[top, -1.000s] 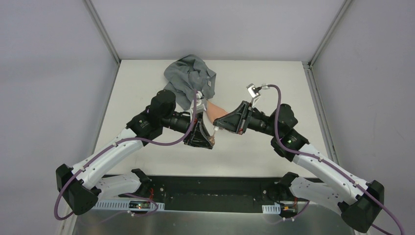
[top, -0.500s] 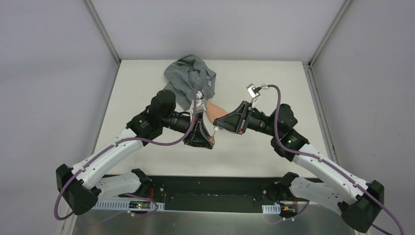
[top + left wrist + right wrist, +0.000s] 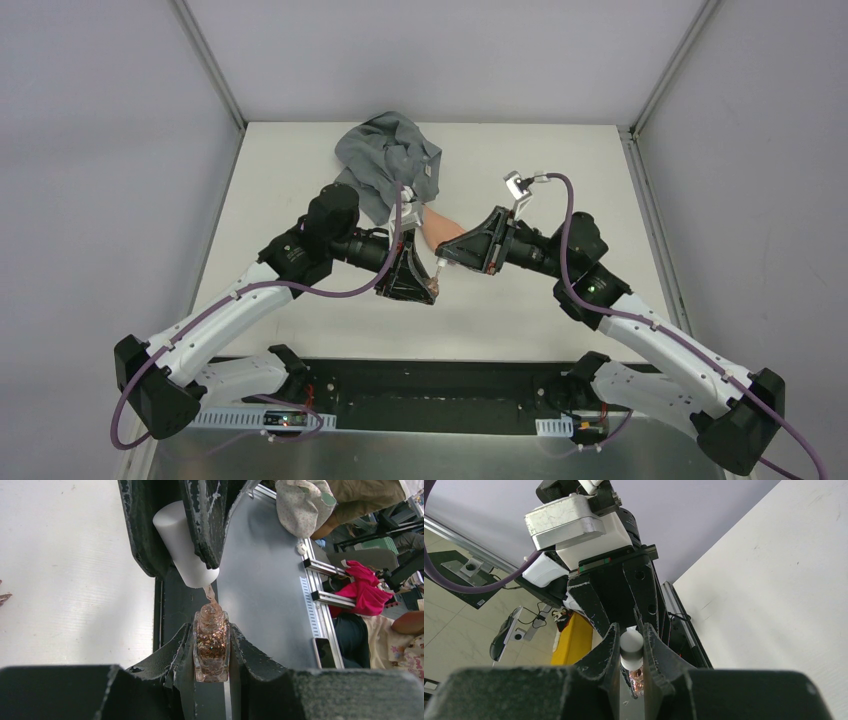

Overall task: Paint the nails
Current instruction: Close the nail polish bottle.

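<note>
My left gripper [image 3: 428, 290] [image 3: 211, 632] is shut on a small clear polish bottle [image 3: 211, 652] filled with copper glitter, neck pointing up. My right gripper [image 3: 441, 263] [image 3: 631, 636] is shut on the white cap [image 3: 631, 647] [image 3: 184, 547] just above the bottle's neck. The brush [image 3: 210, 594] reaches down into the neck. The peach fake hand [image 3: 441, 233] lies just behind both grippers, with its grey sleeve [image 3: 386, 165] bunched at the back. The grippers cover its fingers, so the nails are hidden in the top view. A dark reddish tip [image 3: 4, 598] shows at the left wrist view's left edge.
The white table [image 3: 560, 160] is ringed by metal frame posts [image 3: 210, 65] and grey walls. A black base strip [image 3: 430, 385] runs along the near edge between the arm bases.
</note>
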You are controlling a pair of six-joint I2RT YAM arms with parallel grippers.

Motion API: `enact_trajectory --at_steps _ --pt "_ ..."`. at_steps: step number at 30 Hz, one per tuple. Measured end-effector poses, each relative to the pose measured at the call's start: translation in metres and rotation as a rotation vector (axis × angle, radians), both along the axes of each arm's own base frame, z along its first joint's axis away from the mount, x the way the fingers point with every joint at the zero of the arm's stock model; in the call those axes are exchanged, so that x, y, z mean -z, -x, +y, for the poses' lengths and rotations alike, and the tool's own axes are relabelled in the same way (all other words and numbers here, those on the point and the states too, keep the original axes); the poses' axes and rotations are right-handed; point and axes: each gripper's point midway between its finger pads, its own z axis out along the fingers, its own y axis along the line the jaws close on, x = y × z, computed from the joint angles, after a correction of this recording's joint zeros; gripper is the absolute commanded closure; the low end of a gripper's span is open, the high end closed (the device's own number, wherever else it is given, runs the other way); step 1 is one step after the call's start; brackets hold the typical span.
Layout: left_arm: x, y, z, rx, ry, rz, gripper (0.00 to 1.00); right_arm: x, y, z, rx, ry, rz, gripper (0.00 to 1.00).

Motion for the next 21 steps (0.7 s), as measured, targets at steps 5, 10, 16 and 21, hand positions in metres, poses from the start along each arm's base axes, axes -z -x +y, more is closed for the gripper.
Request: enact_trajectory --at_steps 5,10,16,21 --pt "0.0001 0.0000 0.0000 0.000 0.000 0.000 1.00 0.0008 0.0000 0.0001 -0.001 0.003 0.002 1.00" --pt "0.0001 0.0000 0.0000 0.000 0.000 0.000 1.00 0.0046 -0.0008 0.0019 -0.006 0.014 0.008 1.00" --pt "0.0001 0.0000 0.0000 0.000 0.000 0.000 1.00 0.0082 0.0004 0.0030 -0.018 0.026 0.014 1.00" --pt "0.0000 0.0000 0.0001 0.000 0.000 0.000 1.00 0.0059 0.0021 0.0031 -0.028 0.025 0.008 1.00"
